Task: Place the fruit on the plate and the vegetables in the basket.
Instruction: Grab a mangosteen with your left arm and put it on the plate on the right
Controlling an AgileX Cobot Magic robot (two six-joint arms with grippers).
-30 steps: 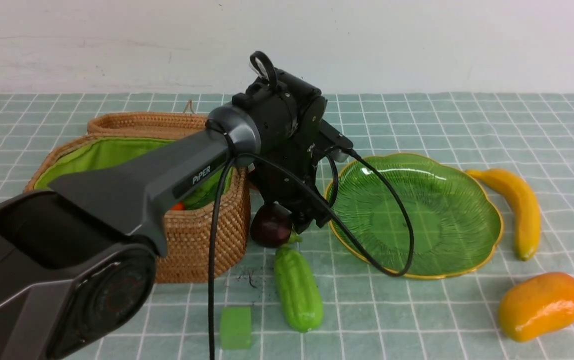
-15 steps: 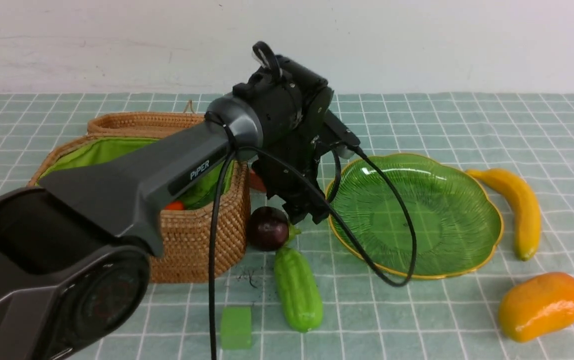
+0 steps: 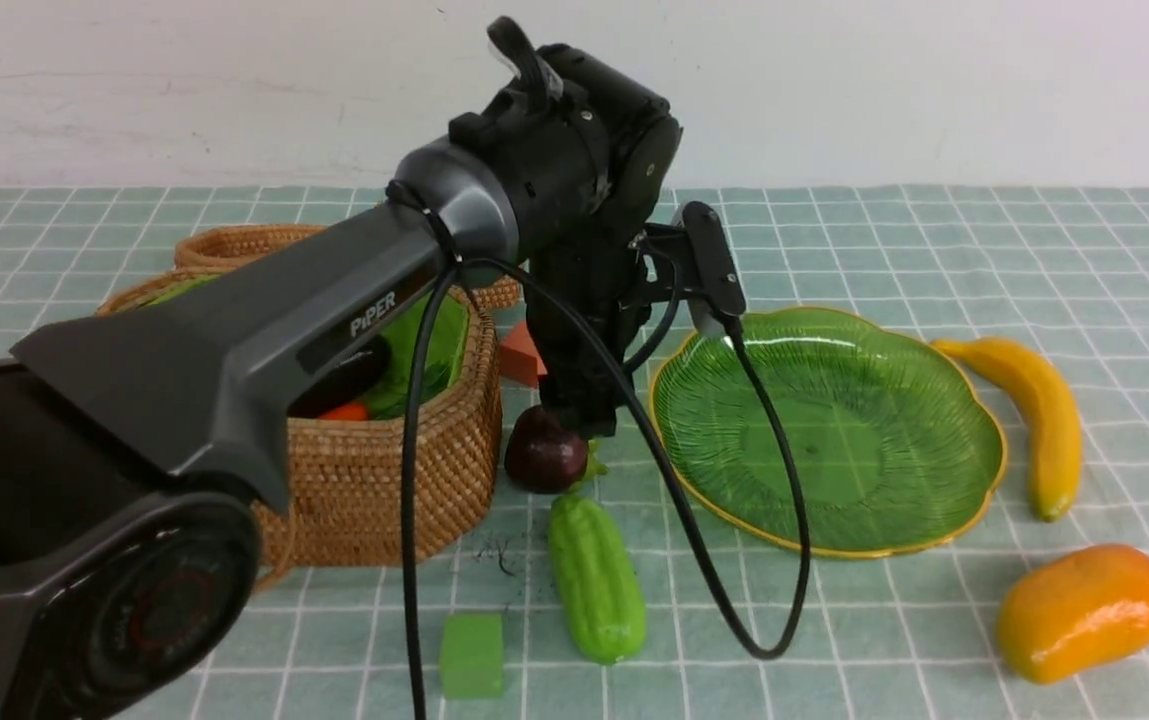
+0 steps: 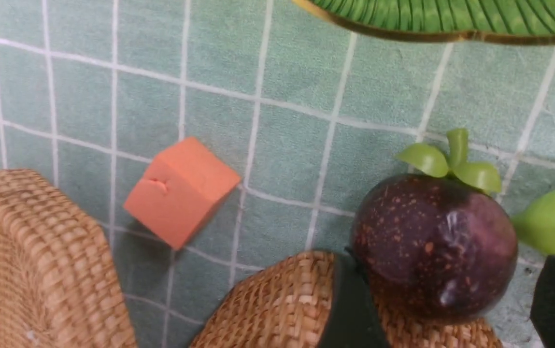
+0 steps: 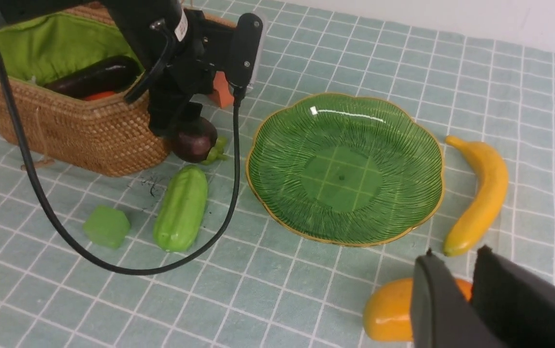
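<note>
The dark purple mangosteen [image 3: 546, 455] lies on the cloth between the wicker basket [image 3: 384, 470] and the green plate [image 3: 824, 430]. My left gripper [image 3: 589, 420] hangs over it. In the left wrist view the gripper [image 4: 453, 280] is open, its fingers on either side of the mangosteen [image 4: 434, 246], with a gap on one side. The eggplant [image 5: 94, 77] and the carrot [image 3: 346, 411] lie in the basket. The green gourd [image 3: 596, 575] lies in front of the mangosteen. The banana [image 3: 1029, 420] and the mango [image 3: 1081, 610] lie right of the plate. My right gripper [image 5: 456, 256] is partly open above the mango [image 5: 388, 309].
A small orange cube [image 3: 524, 355] sits behind the mangosteen, close to the basket. A small green cube [image 3: 471, 655] sits in front of the basket. The left arm's black cable [image 3: 734, 560] loops down in front of the plate.
My left wrist has risen and turned, and its fingers have swung back over the mangosteen. The mangosteen has shifted only slightly. The eggplant in the basket has come into view.
</note>
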